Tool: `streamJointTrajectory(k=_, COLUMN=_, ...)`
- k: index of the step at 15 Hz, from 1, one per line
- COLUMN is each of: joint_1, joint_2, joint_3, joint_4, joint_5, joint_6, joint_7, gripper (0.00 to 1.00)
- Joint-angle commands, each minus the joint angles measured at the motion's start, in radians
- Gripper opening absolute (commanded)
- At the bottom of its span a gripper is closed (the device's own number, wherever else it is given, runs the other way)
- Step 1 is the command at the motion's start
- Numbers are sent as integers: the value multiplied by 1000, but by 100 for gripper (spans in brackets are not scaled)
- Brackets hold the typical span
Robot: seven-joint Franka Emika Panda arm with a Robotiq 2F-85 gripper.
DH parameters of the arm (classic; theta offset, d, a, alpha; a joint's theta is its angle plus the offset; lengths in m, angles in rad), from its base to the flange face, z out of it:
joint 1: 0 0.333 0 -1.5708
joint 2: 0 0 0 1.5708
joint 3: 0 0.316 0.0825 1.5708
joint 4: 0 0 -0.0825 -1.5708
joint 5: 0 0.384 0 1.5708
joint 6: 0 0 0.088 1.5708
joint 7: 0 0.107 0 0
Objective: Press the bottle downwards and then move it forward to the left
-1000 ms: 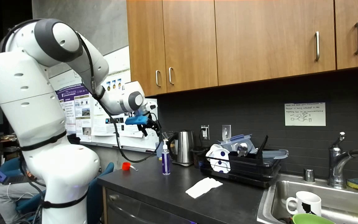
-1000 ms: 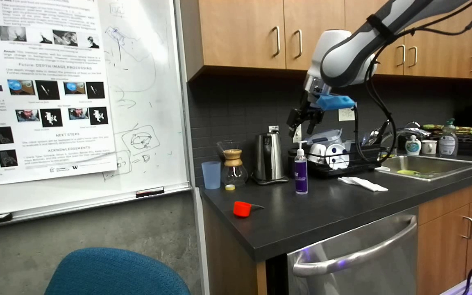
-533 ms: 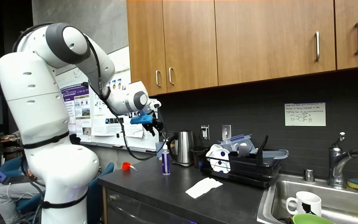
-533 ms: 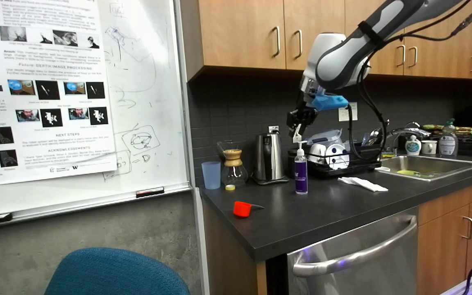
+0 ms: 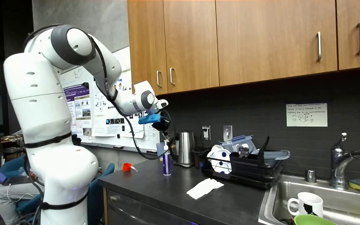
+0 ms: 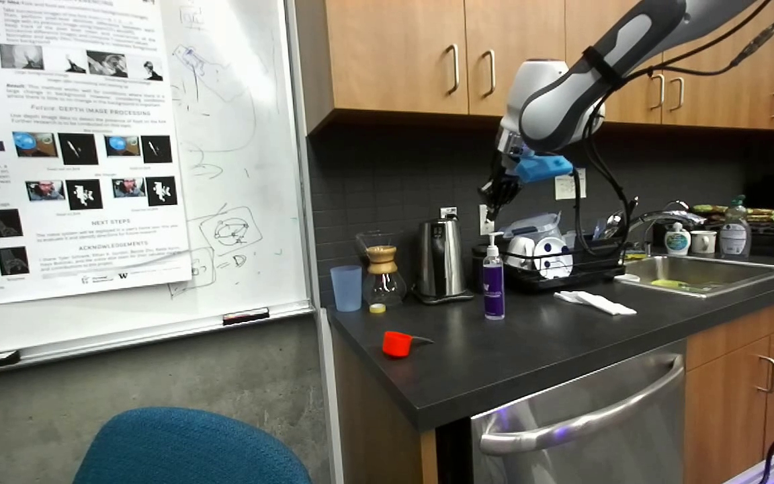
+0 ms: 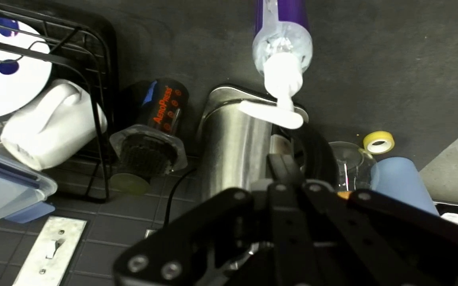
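Observation:
The bottle (image 5: 167, 164) is a slim purple pump bottle with clear shoulders and a white pump top, standing upright on the dark counter in both exterior views. From above, the wrist view shows the bottle (image 7: 282, 39) with its white nozzle pointing sideways. My gripper (image 6: 492, 212) hovers just over the pump head, tilted, with a small gap visible between them. In the wrist view the gripper (image 7: 282, 161) has its fingertips together and nothing between them. Nothing hides the bottle except a cable crossing it in an exterior view.
A steel kettle (image 6: 442, 259) stands behind the bottle, beside a glass coffee maker (image 6: 383, 282) and blue cup (image 6: 347, 288). A dish rack (image 5: 242, 165) is on the sink side. A red scoop (image 6: 397, 343) lies near the counter end; a white cloth (image 5: 204, 188) lies in front.
The gripper has gone from open to shut. In an exterior view the arm has shifted right, bringing the fingertips over the pump top. The bottle stands where it was.

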Motion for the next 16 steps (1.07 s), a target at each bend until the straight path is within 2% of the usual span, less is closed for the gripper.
streamJointTrajectory(k=1, joint_1=1, joint_2=24, joint_3=-9, joint_4=18, joint_5=-15, joint_6=-10, joint_7=19, gripper=0)
streamJointTrajectory(k=16, joint_1=11, joint_2=41, joint_3=-16, joint_4=13, joint_5=-1, joint_6=-27, joint_7=32, gripper=0)
